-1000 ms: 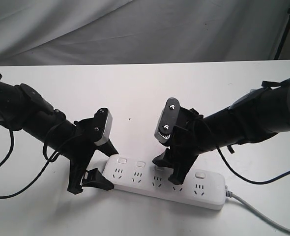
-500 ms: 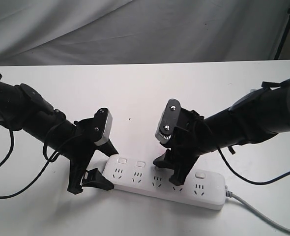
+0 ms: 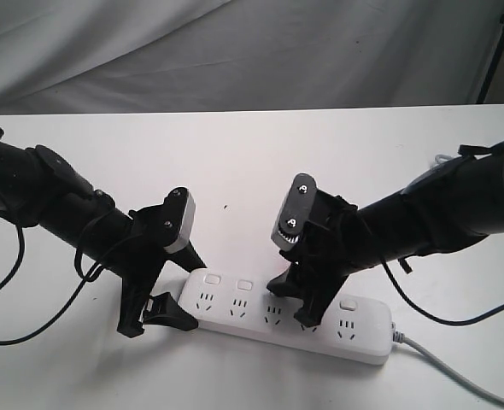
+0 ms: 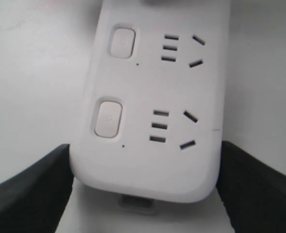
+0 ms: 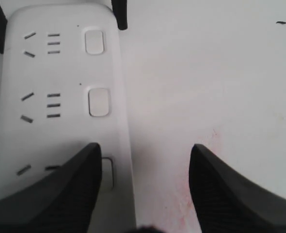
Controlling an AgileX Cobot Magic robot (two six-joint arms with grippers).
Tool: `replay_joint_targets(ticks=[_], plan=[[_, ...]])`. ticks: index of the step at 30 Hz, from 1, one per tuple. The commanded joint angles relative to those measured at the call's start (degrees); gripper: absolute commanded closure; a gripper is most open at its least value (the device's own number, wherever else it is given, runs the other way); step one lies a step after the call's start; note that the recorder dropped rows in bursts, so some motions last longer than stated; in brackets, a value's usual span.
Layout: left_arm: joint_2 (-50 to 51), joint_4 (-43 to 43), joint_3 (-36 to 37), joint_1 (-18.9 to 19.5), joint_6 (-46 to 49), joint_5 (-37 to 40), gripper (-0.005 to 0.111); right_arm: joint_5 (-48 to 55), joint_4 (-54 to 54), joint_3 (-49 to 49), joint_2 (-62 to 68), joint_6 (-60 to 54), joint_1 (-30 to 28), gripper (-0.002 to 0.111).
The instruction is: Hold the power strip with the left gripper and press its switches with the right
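Grip check: long white plastic power strip (image 3: pixel 243 307) lies on the white table (image 3: pixel 260 162), its rounded end pinched widthwise by the slim black left gripper (image 3: pixel 188 295). Sleeved black right gripper (image 3: pixel 290 301), jaws spread and empty, has one fingertip (image 5: pixel 65 189) over the third small white switch (image 5: pixel 108 174). Advise pressing straight down, centred.

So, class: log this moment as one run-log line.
left gripper: fingers clamping power strip end | right gripper: open, finger over third switch, contact unclear

End of power strip (image 4: pixel 182 92) between fingers (image 4: pixel 29 191) of left tool (image 4: pixel 144 154)
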Motion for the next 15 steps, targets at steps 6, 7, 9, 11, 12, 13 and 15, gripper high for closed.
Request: replay_joint_targets(ticks=[6,7,9,11,12,13,15], plan=[[0.05,-0.7,-0.2,-0.34,0.02,0.1,0.035,2.82,-2.17,0.97,-7.15,3.51,-1.45,0.057],[0.05,-0.7,-0.2,-0.34,0.02,0.1,0.035,3.29,-1.8,1.29,-7.78,3.62,-2.06,0.057],[0.05,-0.7,-0.2,-0.34,0.02,0.1,0.035,2.98,-1.94,2.51,-8.58,3.52,-3.2,0.057],[0.05,-0.7,-0.2,-0.34,0.02,0.1,0.035,2.88,-1.94,3.74,-9.13,3.52,-4.24,0.057],[0.05,-0.7,-0.2,-0.34,0.02,0.1,0.035,2.98,-2.22,4.33,-9.25,3.37,-4.89,0.057],[0.05,-0.7,-0.2,-0.34,0.02,0.1,0.035,2.99,-2.47,4.9,-9.25,3.37,-5.49,0.057],[0.05,-0.7,-0.2,-0.34,0.02,0.1,0.035,2.67,-3.33,5.49,-9.25,3.37,-6.1,0.057]])
